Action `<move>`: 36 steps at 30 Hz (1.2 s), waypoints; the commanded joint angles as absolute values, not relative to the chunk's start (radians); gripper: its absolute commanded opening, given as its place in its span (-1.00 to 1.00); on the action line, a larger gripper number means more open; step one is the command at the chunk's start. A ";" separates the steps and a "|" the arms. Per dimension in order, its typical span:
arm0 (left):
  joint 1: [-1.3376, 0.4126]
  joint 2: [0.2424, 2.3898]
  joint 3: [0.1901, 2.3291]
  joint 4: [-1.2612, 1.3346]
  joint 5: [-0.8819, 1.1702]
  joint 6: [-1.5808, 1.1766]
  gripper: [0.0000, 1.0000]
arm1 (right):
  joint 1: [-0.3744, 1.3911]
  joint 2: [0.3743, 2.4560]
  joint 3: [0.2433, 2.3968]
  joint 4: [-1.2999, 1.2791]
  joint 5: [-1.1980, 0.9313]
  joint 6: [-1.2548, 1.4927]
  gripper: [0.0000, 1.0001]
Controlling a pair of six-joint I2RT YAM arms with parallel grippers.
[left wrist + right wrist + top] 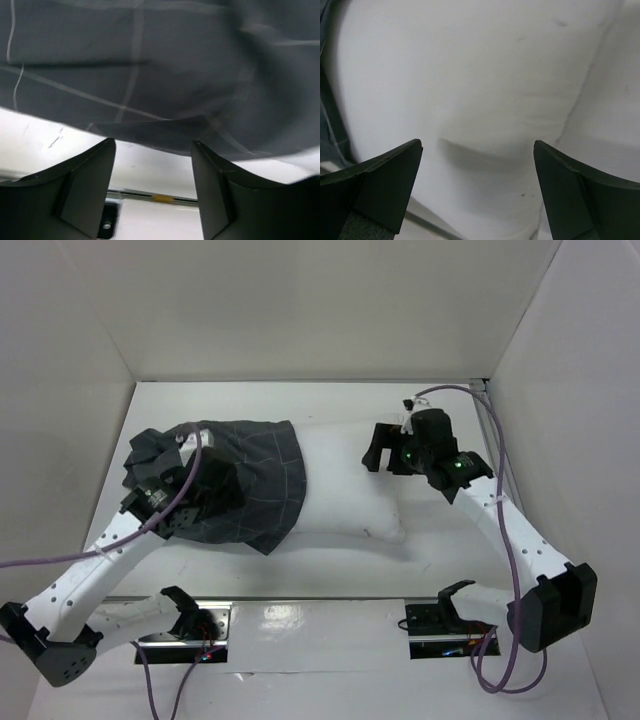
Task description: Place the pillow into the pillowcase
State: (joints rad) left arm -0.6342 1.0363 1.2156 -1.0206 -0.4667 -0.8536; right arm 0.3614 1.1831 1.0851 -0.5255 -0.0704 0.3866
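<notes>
Left pincer: jaws apart with nothing between them. Only bare bench shows in the gap, so it is open and holds nothing.
Right pincer: jaws spread wide and empty.
Pillow: directly ahead of the right pincer, filling its wrist view. The white fabric is just beyond the fingertips and not pinched.
Pillowcase: just ahead of and above the left pincer's fingertips. Its checked cloth hangs as a loose edge over the bench.
Long axis: the pillow runs from one pincer to the other, with one end at the left pincer and the bare end at the right pincer.
Container and contents: the pillowcase is drawn over the end of the pillow on the left pincer's side. The rest of the pillow sticks out bare towards the right pincer. How deep the covered end sits inside cannot be seen.
Mouth of the case: it seems to open towards the right pincer, with its rim across the pillow between the two pincers.
Nearer arm: the left is nearer the pillowcase and the right is nearer the exposed pillow.
Relation that matters: the bare end has to travel along the long axis, away from the right pincer and towards the left one.
Progress: judged as partway, since a good part of the pillow is uncovered.
Likely need: a fresh grip on the case rim and a push on the bare end.
Risk: the limp cloth may bunch instead of sliding.
</notes>
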 commanded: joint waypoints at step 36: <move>-0.673 1.063 0.720 -0.175 -0.292 -0.606 0.35 | 0.319 1.364 1.058 -0.368 -0.189 0.434 -1.00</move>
